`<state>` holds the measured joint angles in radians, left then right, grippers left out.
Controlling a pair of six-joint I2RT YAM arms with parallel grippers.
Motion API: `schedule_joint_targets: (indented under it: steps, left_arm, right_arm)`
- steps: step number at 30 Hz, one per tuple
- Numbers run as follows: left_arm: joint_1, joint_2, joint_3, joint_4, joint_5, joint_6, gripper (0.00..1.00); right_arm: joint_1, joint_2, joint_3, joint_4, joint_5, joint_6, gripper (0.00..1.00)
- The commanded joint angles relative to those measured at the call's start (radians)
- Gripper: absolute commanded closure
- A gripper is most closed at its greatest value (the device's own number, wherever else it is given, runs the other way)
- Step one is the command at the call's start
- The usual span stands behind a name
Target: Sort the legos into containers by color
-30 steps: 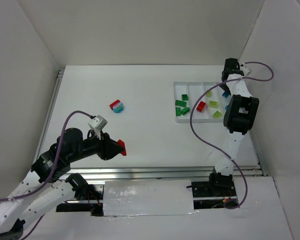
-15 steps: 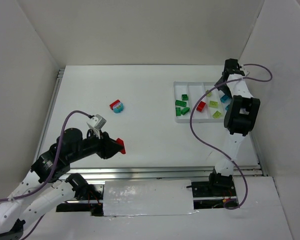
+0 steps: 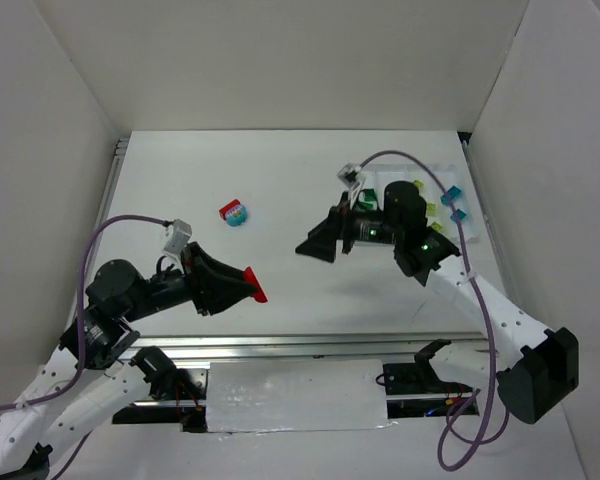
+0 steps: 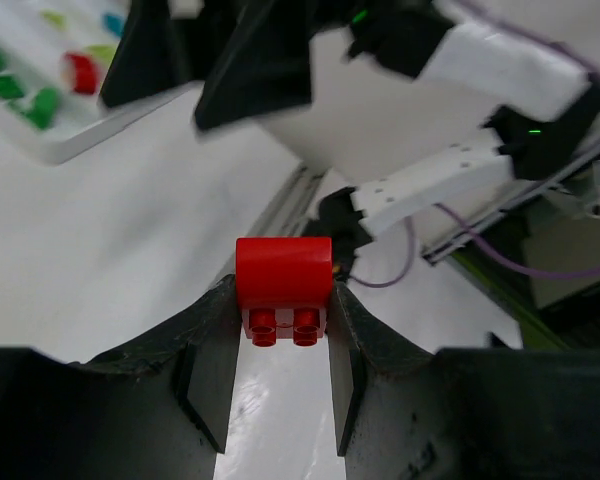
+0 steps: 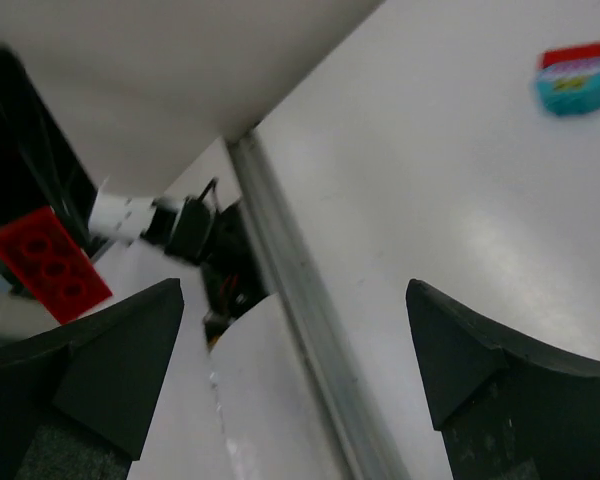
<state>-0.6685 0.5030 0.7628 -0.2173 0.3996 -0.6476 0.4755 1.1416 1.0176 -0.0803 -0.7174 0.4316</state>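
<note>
My left gripper [image 3: 252, 284] is shut on a red lego [image 3: 256, 289] held above the table's near-left part; in the left wrist view the red lego [image 4: 283, 283] sits pinched between the fingertips, studs toward the camera. My right gripper [image 3: 308, 246] hangs open and empty over the table's middle, pointing at the left gripper. Its wrist view shows wide-apart jaws [image 5: 295, 345] and the held red lego [image 5: 46, 265] beyond. A red-and-teal pair of legos [image 3: 234, 212] lies on the table at mid-left. The containers, one white tray [image 3: 435, 168], are largely hidden behind the right arm.
Teal bricks [image 3: 453, 194] show in the tray's right compartment, with yellow-green ones [image 3: 432, 209] beside them. The left wrist view shows the tray [image 4: 50, 150] with green, red and teal bricks. White walls enclose the table; a metal rail [image 3: 310, 343] runs along its near edge.
The right arm swung from over the tray to the table's middle, facing the left gripper, and its jaws opened. The left gripper moved slightly right, still holding the red lego.
</note>
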Motion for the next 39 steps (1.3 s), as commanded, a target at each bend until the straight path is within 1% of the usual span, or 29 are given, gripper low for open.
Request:
schedule_joint_targets:
  steps: [1, 3, 4, 5, 10, 11, 12, 16, 19, 21, 22, 23, 24, 25, 26, 27, 28, 29, 31, 32, 34, 35, 36, 37, 38, 39]
  left_arm:
    - [0.003, -0.018, -0.026, 0.321, 0.223, -0.115, 1.0]
    - [0.003, -0.02, -0.036, 0.337, 0.22, -0.132, 1.0]
    - [0.003, -0.02, -0.036, 0.337, 0.214, -0.136, 1.0]
    - [0.003, -0.018, -0.039, 0.343, 0.212, -0.141, 1.0]
    - [0.003, 0.008, -0.063, 0.38, 0.214, -0.196, 1.0]
    - [0.003, 0.012, -0.066, 0.38, 0.214, -0.201, 1.0]
    - [0.003, 0.015, -0.069, 0.383, 0.214, -0.211, 1.0]
    - [0.001, 0.029, -0.086, 0.412, 0.235, -0.244, 1.0]
    - [0.001, 0.034, -0.086, 0.418, 0.245, -0.253, 1.0]
    - [0.003, 0.031, -0.085, 0.409, 0.242, -0.248, 1.0]
    - [0.003, 0.029, -0.083, 0.4, 0.237, -0.245, 1.0]
    - [0.003, 0.029, -0.082, 0.4, 0.232, -0.242, 1.0]
    - [0.003, 0.031, -0.08, 0.391, 0.232, -0.235, 1.0]
    - [0.003, 0.035, -0.079, 0.392, 0.235, -0.234, 1.0]
    - [0.003, 0.04, -0.079, 0.392, 0.237, -0.234, 1.0]
    - [0.003, 0.046, -0.076, 0.392, 0.242, -0.234, 1.0]
    - [0.003, 0.049, -0.072, 0.389, 0.243, -0.231, 1.0]
    - [0.003, 0.051, -0.068, 0.38, 0.242, -0.225, 1.0]
    - [0.003, 0.048, -0.046, 0.328, 0.208, -0.196, 1.0]
    - [0.001, 0.046, -0.037, 0.303, 0.188, -0.184, 0.97]
    - [0.003, 0.04, -0.004, 0.222, 0.11, -0.143, 0.68]
    - [0.003, 0.04, 0.009, 0.178, 0.072, -0.132, 0.48]
    - [0.003, 0.039, 0.035, 0.141, -0.021, -0.107, 0.01]
    - [0.003, 0.04, 0.05, 0.063, -0.072, -0.098, 0.0]
    - [0.003, 0.046, 0.068, 0.008, -0.137, -0.078, 0.01]
    - [0.003, 0.061, 0.123, -0.06, -0.304, -0.073, 0.01]
  right_arm:
    - [0.107, -0.08, -0.151, 0.284, -0.24, 0.075, 0.0]
    - [0.164, -0.135, -0.204, 0.361, -0.217, 0.133, 0.0]
    - [0.184, -0.147, -0.227, 0.405, -0.206, 0.195, 0.0]
    - [0.198, -0.16, -0.246, 0.488, -0.205, 0.217, 0.0]
    - [0.337, -0.175, -0.275, 0.542, -0.151, 0.211, 0.01]
    - [0.35, -0.172, -0.281, 0.597, -0.157, 0.226, 0.01]
    - [0.363, -0.164, -0.28, 0.617, -0.154, 0.233, 0.01]
    - [0.429, -0.129, -0.223, 0.588, -0.096, 0.199, 0.03]
    - [0.445, -0.088, -0.168, 0.567, -0.091, 0.185, 0.06]
    - [0.457, -0.068, -0.153, 0.576, -0.09, 0.187, 0.13]
    - [0.468, -0.06, -0.146, 0.589, -0.09, 0.191, 0.22]
    - [0.468, -0.054, -0.143, 0.597, -0.093, 0.193, 0.27]
    - [0.472, -0.042, -0.14, 0.6, -0.094, 0.194, 0.36]
    - [0.474, -0.037, -0.139, 0.608, -0.094, 0.199, 0.45]
    - [0.477, -0.034, -0.139, 0.614, -0.096, 0.203, 0.63]
    - [0.476, -0.026, -0.14, 0.619, -0.094, 0.205, 0.72]
    - [0.476, -0.025, -0.14, 0.613, -0.094, 0.206, 0.89]
    - [0.476, -0.022, -0.139, 0.605, -0.091, 0.206, 0.98]
    - [0.476, -0.025, -0.143, 0.579, -0.083, 0.194, 1.0]
    - [0.476, -0.028, -0.157, 0.571, -0.068, 0.191, 1.0]
    - [0.474, -0.042, -0.18, 0.557, -0.057, 0.179, 1.0]
    - [0.474, -0.048, -0.186, 0.544, -0.041, 0.174, 1.0]
    - [0.469, -0.051, -0.189, 0.525, -0.03, 0.158, 1.0]
    - [0.457, -0.052, -0.192, 0.478, -0.018, 0.148, 1.0]
    - [0.45, -0.06, -0.192, 0.44, 0.03, 0.135, 1.0]
    - [0.449, -0.062, -0.191, 0.439, 0.073, 0.099, 1.0]
